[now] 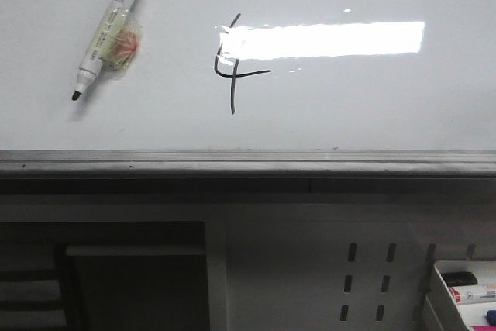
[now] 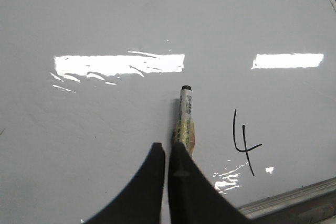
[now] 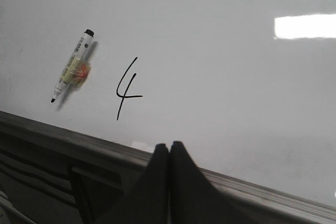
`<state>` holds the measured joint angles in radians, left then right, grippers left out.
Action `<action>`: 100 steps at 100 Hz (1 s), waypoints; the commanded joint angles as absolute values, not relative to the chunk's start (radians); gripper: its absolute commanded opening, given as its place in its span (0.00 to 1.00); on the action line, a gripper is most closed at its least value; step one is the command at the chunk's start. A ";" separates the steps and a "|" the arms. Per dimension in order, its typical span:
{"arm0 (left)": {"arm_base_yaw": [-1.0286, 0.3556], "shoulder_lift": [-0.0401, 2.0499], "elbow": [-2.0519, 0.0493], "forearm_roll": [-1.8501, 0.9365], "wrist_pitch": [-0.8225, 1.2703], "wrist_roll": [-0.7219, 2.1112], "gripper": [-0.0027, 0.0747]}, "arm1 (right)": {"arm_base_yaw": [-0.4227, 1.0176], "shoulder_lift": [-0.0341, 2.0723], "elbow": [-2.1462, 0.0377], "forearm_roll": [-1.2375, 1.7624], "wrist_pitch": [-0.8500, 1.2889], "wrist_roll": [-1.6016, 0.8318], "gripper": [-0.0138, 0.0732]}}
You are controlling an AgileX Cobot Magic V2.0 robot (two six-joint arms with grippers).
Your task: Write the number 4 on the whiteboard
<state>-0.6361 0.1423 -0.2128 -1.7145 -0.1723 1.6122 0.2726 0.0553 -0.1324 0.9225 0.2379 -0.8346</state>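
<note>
The left pincer (image 2: pixel 167 153) has its two black fingers pressed together with nothing between them, and it hangs on the near side of the pen. The right pincer (image 3: pixel 169 153) is closed the same way, also holding nothing, and it sits out past the near edge of the board. Neither pincer shows in the front view. Nearest to me, down below the board, there is a white panel with little slots (image 1: pixel 368 281) and a small white tray (image 1: pixel 463 292) at the right with a few things in it that are too small to name. To the left of that is a dark shelf space (image 1: pixel 116 277). Next comes the grey metal rail (image 1: pixel 248 162) that runs along the near side of the board from left to right. Past the rail the board is white and shiny. The number 4 (image 1: pixel 232 67) is drawn on it in thin black lines, near the middle, with a slanted line, a short bar across and a long line going down toward the rail. A bright strip of light (image 1: pixel 325 40) shines on the board and covers part of the top of the number. Well to the left of the number lies a marker pen (image 1: pixel 108 32), flat on the board and tilted, with its cap off and its black tip pointing near and left. Something pale with a red patch is wrapped around the middle of the pen.
</note>
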 commanded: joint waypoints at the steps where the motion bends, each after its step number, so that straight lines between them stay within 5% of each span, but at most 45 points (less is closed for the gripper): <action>1: -0.635 0.153 -0.243 -1.710 -0.157 1.611 0.01 | 0.267 0.063 -0.157 0.940 0.181 -0.840 0.08; 41: -0.634 0.155 -0.228 -1.554 -0.163 1.580 0.01 | 0.267 0.063 -0.157 0.940 0.181 -0.840 0.08; 76: -0.306 0.137 -0.135 -0.317 -0.048 0.399 0.01 | 0.267 0.063 -0.157 0.940 0.181 -0.840 0.08; 100: -0.169 0.002 -0.047 -0.155 -0.029 0.255 0.01 | 0.267 0.063 -0.157 0.940 0.181 -0.840 0.08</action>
<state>-0.2025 0.0240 -0.0483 -0.1928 0.0369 0.3006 0.2726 0.0553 -0.1324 0.9225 0.2362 -0.8328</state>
